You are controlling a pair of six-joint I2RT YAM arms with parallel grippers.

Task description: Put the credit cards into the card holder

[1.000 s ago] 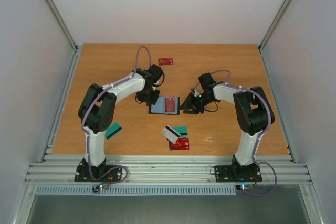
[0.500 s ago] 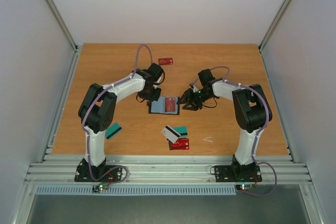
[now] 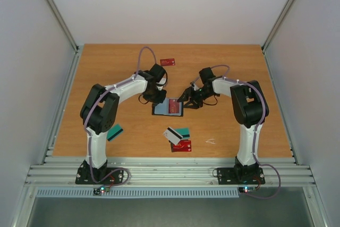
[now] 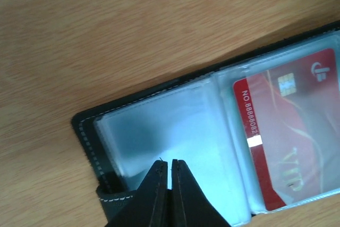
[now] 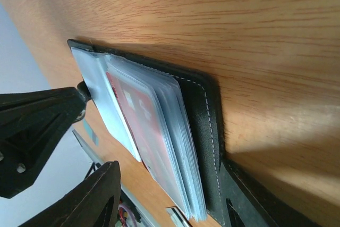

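The black card holder [image 3: 164, 111] lies open at mid-table, its clear bluish sleeves up, with a red card [image 3: 174, 106] in its right sleeve. In the left wrist view my left gripper [image 4: 170, 163] is shut, its tips resting on the empty left sleeve [image 4: 159, 126], beside the red card [image 4: 287, 131]. My right gripper [image 3: 187, 101] is open at the holder's right edge. In its wrist view the sleeve stack and black cover [image 5: 207, 126] lie between its fingers [image 5: 101, 195]. Loose cards lie nearer: white/grey [image 3: 171, 135], teal [image 3: 183, 131], red [image 3: 182, 146], and teal [image 3: 115, 132] at the left.
Another red card [image 3: 168, 61] lies at the far side of the wooden table [image 3: 239, 73]. A small white scrap [image 3: 211, 142] lies near the right arm's base. The left arm's finger [image 5: 37, 115] shows in the right wrist view. White walls enclose the table.
My right gripper has moved slightly farther away along the holder's right edge. My left gripper has shifted slightly right, onto the holder's left side. The loose cards have not moved.
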